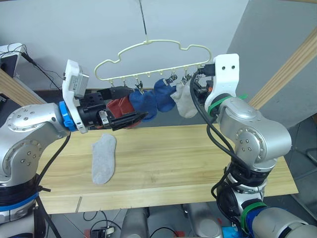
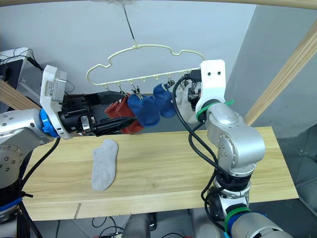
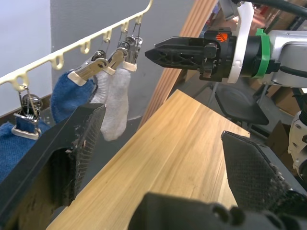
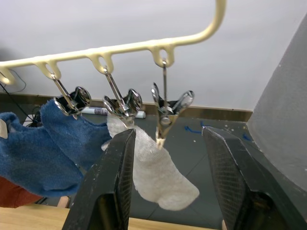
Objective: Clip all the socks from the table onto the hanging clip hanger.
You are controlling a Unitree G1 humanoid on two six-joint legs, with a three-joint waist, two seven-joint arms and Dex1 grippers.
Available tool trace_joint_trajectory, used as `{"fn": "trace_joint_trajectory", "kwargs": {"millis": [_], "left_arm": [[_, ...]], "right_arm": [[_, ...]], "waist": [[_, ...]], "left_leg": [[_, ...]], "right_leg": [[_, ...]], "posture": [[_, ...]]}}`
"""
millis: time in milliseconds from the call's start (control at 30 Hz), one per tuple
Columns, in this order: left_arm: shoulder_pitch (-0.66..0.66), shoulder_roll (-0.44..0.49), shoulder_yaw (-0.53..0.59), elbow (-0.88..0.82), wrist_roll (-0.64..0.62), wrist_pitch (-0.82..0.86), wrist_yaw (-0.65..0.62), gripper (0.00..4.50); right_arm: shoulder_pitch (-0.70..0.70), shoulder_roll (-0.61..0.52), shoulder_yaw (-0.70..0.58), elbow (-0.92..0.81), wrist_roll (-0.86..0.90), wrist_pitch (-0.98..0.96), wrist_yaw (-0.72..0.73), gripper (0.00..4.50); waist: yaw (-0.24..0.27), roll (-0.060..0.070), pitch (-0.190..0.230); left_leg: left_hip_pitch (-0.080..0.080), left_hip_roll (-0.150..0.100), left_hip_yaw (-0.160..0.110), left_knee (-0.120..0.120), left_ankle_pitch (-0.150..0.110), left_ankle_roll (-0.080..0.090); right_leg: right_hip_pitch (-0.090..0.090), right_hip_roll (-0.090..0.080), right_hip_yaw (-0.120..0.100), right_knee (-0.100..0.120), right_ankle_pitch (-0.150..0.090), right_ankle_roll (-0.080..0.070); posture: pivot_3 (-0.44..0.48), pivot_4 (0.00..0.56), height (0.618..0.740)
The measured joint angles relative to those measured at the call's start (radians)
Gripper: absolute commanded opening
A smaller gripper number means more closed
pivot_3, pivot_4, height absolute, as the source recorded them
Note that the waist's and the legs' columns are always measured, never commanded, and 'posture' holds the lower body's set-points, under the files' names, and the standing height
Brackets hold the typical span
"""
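Lying on table (image 1: 198,163), grey sock (image 1: 103,158) below left gripper (image 1: 141,117)

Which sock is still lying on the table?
The light grey sock, flat on the table. The other grey, blue and red socks hang on the clip hanger.

Both arms raised; left claw (image 1: 130,120) and right claw (image 4: 165,184) agape.

Two blue socks (image 1: 151,101), two grey socks (image 1: 103,158), one red sock (image 1: 118,106), one clip hanger (image 1: 148,49)
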Motion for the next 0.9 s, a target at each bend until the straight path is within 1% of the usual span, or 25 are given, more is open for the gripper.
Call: {"fn": "trace_joint_trajectory", "kwargs": {"millis": [167, 233, 467, 900], "left_arm": [[0.002, 0.001, 0.0, -0.008, -0.003, 0.001, 0.016, 4.44], [0.004, 0.002, 0.0, -0.013, -0.006, 0.002, 0.02, 4.44], [0.004, 0.023, 0.006, -0.016, -0.013, 0.006, 0.039, 4.44], [0.007, 0.029, 0.021, -0.04, -0.046, 0.011, 0.077, 4.44]], "right_arm": [[-0.002, 0.001, 0.0, 0.047, 0.0, -0.047, 0.0, 2.28], [-0.002, 0.0, 0.0, 0.055, 0.0, -0.062, 0.0, 2.28], [-0.003, -0.018, -0.001, 0.119, -0.011, -0.123, 0.0, 2.28], [-0.003, -0.031, -0.011, 0.213, -0.018, -0.21, 0.001, 2.28]], "waist": [[0.004, 0.0, 0.0], [0.004, 0.0, 0.0], [0.005, 0.0, 0.0], [0.008, 0.0, 0.0]], "left_leg": [[0.0, 0.0, 0.0, 0.0, 0.0, 0.0], [0.0, 0.0, 0.0, 0.0, 0.0, 0.0], [0.0, 0.0, 0.0, 0.0, 0.0, 0.0], [0.0, 0.0, 0.0, 0.0, 0.0, 0.0]], "right_leg": [[0.0, 0.0, 0.0, 0.0, 0.0, -0.001], [0.0, 0.0, 0.0, 0.0, 0.002, -0.003], [0.0, 0.0, 0.0, 0.0, 0.002, -0.003], [0.0, 0.0, 0.0, 0.0, 0.002, -0.003]], "posture": [[-0.165, 0.318, 0.74], [-0.156, 0.318, 0.74], [-0.141, 0.317, 0.74], [-0.121, 0.319, 0.74]]}}
